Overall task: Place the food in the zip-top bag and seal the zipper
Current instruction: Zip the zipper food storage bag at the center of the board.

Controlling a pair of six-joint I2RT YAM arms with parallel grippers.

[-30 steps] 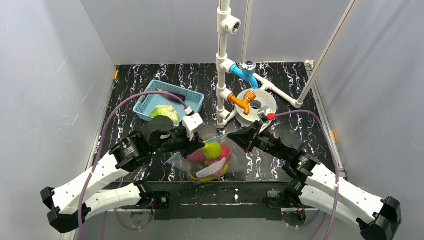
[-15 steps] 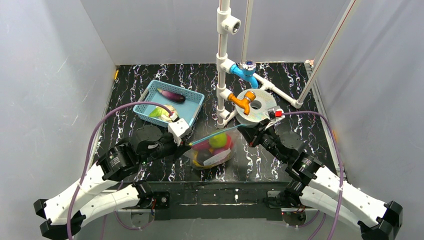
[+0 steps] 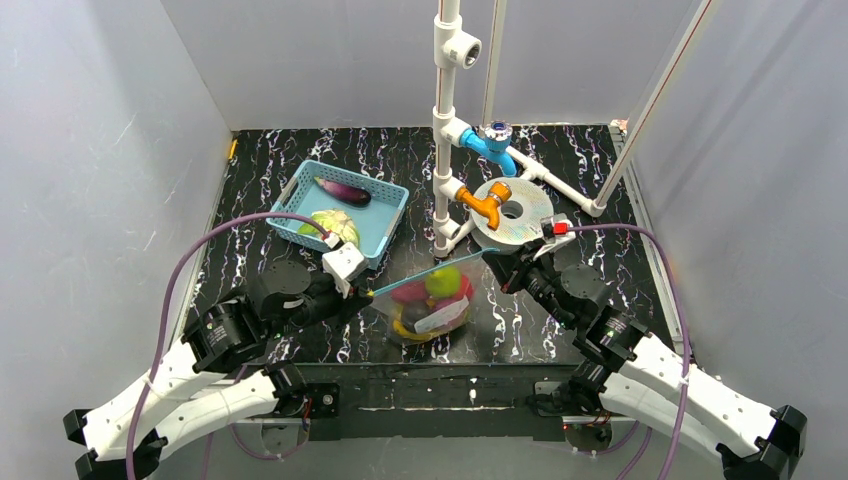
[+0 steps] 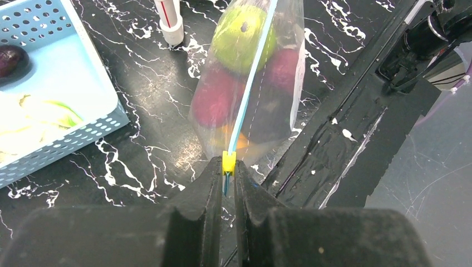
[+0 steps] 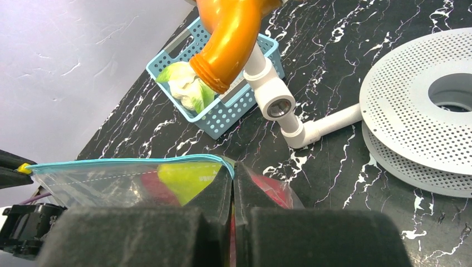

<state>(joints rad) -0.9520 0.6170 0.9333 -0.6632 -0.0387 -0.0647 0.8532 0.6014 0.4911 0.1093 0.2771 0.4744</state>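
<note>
The zip-top bag (image 3: 432,308) hangs at the front middle of the black marbled counter (image 3: 600,160), strung between the two arms. I cannot tell whether its bottom touches the counter. Its zipper (image 3: 432,272) is pulled into a straight, taut teal line that rises slightly from left to right.

The left claw (image 4: 225,167) is clamped on the near-left end of the zipper (image 4: 250,78), its fingers pressed together around a small yellow slider (image 4: 227,162). The right claw (image 5: 232,172) is pinched tight on the opposite end of the strip (image 5: 122,160), at the bag's top corner.

From both wrist views the zipper reads as one thin line along the whole mouth.

Inside the bag sit a green fruit (image 4: 242,36), two dark red pieces (image 4: 214,97) and something orange (image 4: 234,142) lower down. A white label (image 3: 440,318) shows on the bag's front face.

Behind and to the left stands the blue basket (image 3: 378,214), apart from the bag, holding an eggplant (image 3: 342,190) and a pale green leafy vegetable (image 3: 330,226).

Behind the right claw lies a white perforated disc (image 3: 528,203), with an orange tap (image 3: 483,203) on white piping just over it.
</note>
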